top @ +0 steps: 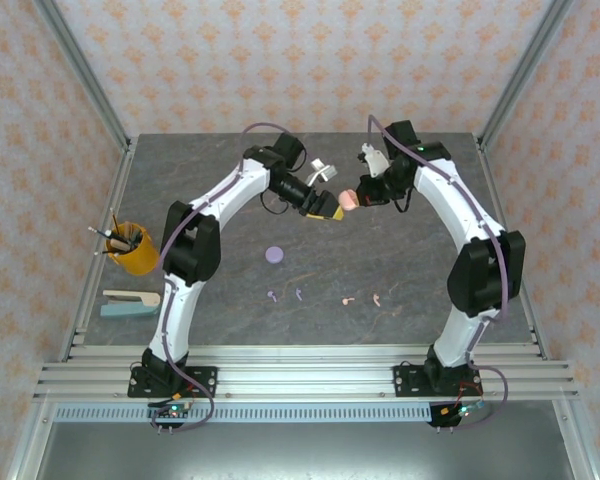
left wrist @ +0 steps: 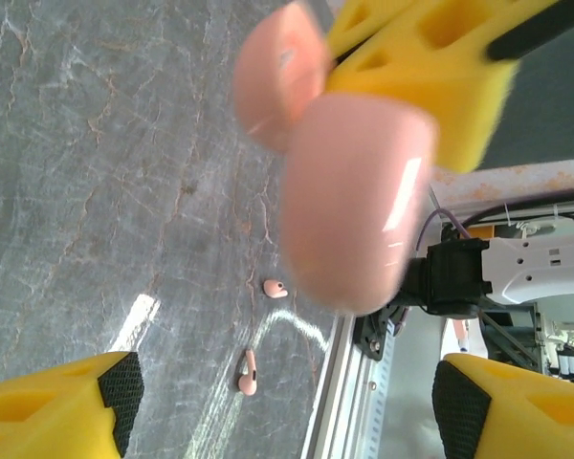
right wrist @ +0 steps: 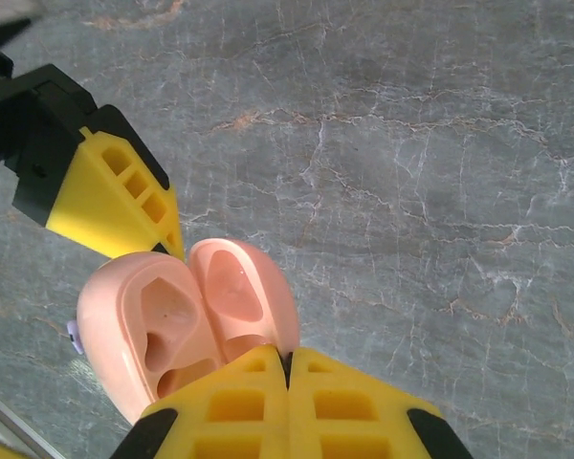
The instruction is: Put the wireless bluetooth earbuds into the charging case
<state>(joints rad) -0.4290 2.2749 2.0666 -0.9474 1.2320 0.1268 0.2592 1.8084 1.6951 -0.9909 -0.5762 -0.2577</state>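
An open pink charging case (top: 347,201) hangs above the table's middle back, with my right gripper (top: 360,194) shut on it. In the right wrist view its two halves (right wrist: 187,320) face the camera, empty cavities showing, and my right gripper (right wrist: 289,371) pinches the outer edge of the smaller half. My left gripper (top: 327,212) stands open right beside the case; its fingers (left wrist: 69,404) spread wide. Two pink earbuds (top: 348,299) (top: 378,299) lie on the table, both seen in the left wrist view (left wrist: 275,288) (left wrist: 247,373). Two purple earbuds (top: 272,295) (top: 299,294) lie to their left.
A round purple case (top: 274,254) sits shut on the grey table, above the purple earbuds. A yellow pen cup (top: 132,250) and a white and teal stapler-like object (top: 130,301) stand at the left edge. The metal rail (top: 310,372) runs along the near edge.
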